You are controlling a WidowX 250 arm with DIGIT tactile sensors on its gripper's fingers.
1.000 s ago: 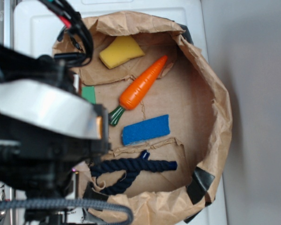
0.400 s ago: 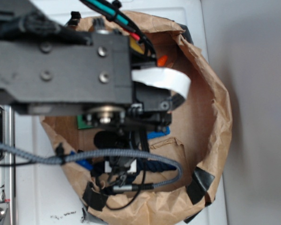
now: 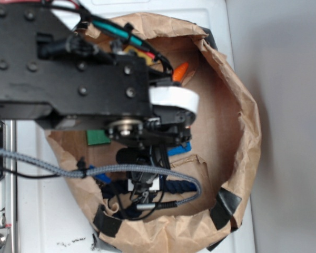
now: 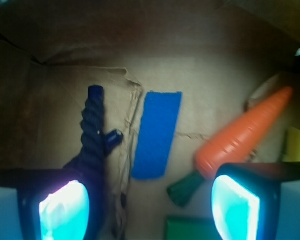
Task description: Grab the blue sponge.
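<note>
Carrot (image 4: 242, 134), navy rope (image 4: 92, 132), green block (image 4: 190, 228) on brown paper (image 4: 200, 60).

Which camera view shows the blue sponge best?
The wrist view. There the whole blue sponge lies unobstructed on the brown paper, between the navy rope and the toy carrot. In the exterior view the arm hides it, except for a small blue corner.

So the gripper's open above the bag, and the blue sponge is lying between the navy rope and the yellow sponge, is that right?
Not quite. In the wrist view the blue sponge lies between the navy rope and the orange carrot, not the yellow sponge, which only shows as a sliver at the far right edge. The rest holds: the gripper is open above the paper bag.
</note>
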